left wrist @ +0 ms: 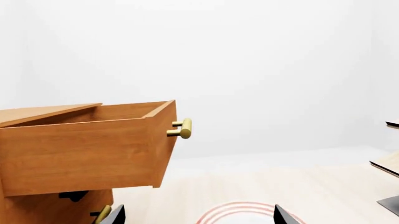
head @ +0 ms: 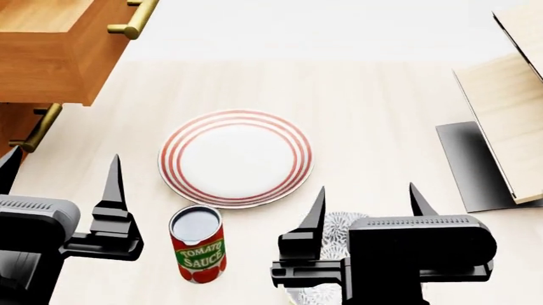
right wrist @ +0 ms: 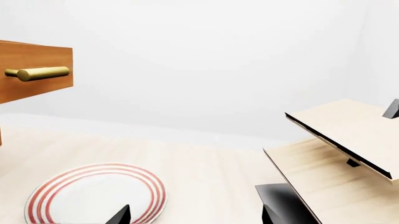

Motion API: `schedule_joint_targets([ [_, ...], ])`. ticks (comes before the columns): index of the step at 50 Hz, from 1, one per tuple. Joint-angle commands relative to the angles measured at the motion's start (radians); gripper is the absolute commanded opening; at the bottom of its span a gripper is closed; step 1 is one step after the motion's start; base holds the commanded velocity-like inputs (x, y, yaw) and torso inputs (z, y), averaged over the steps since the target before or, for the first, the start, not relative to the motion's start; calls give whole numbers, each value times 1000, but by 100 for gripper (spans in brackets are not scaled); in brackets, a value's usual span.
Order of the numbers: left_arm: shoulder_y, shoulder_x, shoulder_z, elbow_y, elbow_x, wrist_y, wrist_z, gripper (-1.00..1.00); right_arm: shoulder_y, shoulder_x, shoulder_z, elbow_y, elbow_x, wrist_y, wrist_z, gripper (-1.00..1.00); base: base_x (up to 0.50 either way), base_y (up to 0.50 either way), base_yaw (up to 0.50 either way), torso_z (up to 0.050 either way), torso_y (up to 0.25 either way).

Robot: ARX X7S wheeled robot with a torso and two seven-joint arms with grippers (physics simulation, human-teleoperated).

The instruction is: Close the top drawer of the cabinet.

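Observation:
The top drawer (head: 51, 51) of the orange-brown cabinet (head: 13, 124) stands pulled out at the far left, its brass bar handle (head: 131, 22) facing the table. It also shows in the left wrist view (left wrist: 87, 149) with its handle (left wrist: 181, 128), and in the right wrist view (right wrist: 37, 70). The lower drawer's handle (head: 38, 127) sits below it. My left gripper (head: 61, 168) is open and empty, in front of the cabinet and well short of the drawer. My right gripper (head: 367, 200) is open and empty, near the front right.
A white plate with red rings (head: 235, 157) lies mid-table. A tomato sauce can (head: 198, 244) stands in front of it, between my grippers. A pale patterned object (head: 339, 223) lies under my right gripper. A pale plywood structure (head: 509, 121) on a dark base (head: 467, 165) stands at the right.

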Motion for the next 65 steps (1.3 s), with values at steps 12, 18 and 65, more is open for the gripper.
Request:
schedule_joint_targets([
  [12,-2,-14,11,-17,-20,12,-20,100,-3,19,-17,19,15,-18,9,100,500,0,0,0,1],
  [18,-1,-15,10,-19,-31,11,-22,100,0,11,-9,36,21,-17,20,100,417,0,0,0,0],
  [65,-607,100,209,-1141,-76,463,-39,100,-46,42,-108,118,12,-119,47,100,0,0,0,0,0],
])
